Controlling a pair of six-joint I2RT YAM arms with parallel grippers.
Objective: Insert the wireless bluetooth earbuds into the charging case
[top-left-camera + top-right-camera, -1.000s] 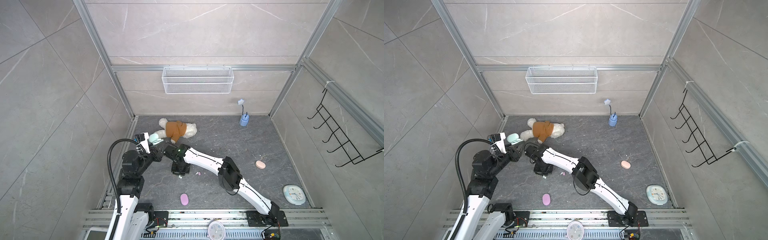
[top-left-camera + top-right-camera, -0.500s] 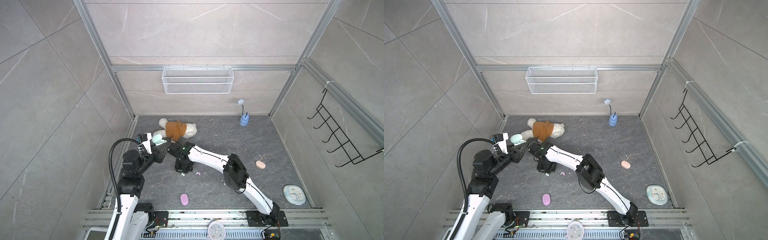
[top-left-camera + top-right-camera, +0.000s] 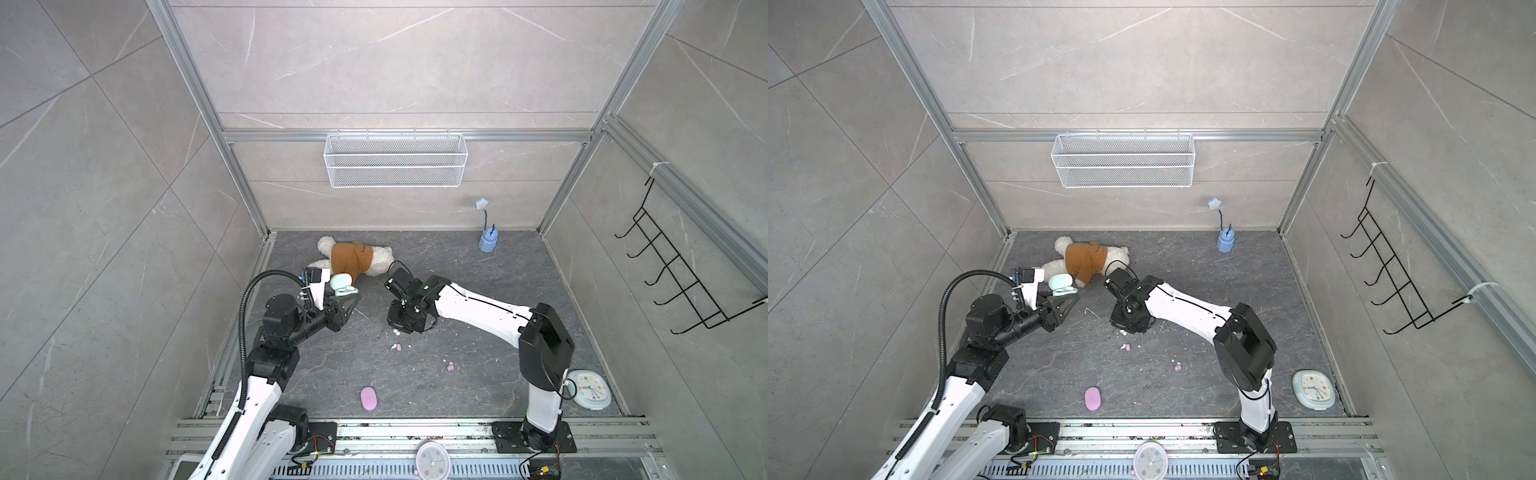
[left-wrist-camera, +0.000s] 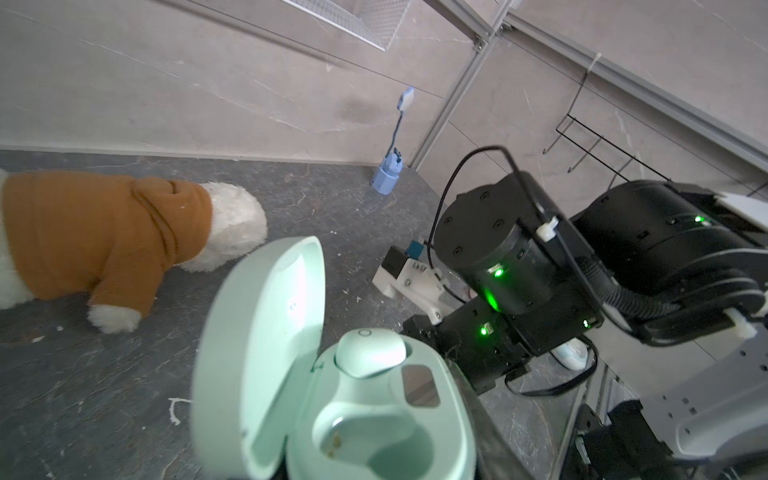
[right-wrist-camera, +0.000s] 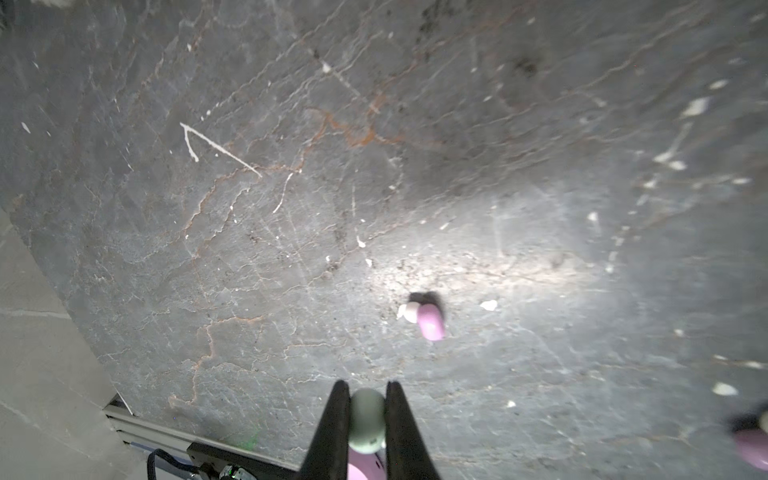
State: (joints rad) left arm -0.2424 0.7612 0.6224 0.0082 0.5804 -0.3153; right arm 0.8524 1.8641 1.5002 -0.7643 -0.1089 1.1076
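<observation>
My right gripper (image 5: 365,388) is pinched tight on a mint earbud (image 5: 366,419), tips pointing down at the surface (image 3: 498,266). My left gripper (image 3: 345,296) is clamped on the mint charging case (image 4: 365,399), held off the surface near its left edge with the lid (image 4: 257,353) swung open.

From my right gripper the case lies toward that left edge, near but apart, so I judge my right arm makes the carry while my left holds steady. The case's long axis runs away from my left wrist, roughly toward my right arm. The far well carries a seated earbud (image 4: 370,351); the near well (image 4: 374,440) is empty, and that is where this bud should go.

Count:
- **Mint earbuds:** two, one seated and one in my grip.
- **Lilac earbuds:** two, loose mid-surface, the nearer lilac earbud (image 3: 398,347) just front of my right tips and the farther lilac earbud (image 3: 450,367) beyond it.
- **Cases in view:** two, the mint one and a closed lilac case (image 3: 368,399) near the front edge.
</observation>
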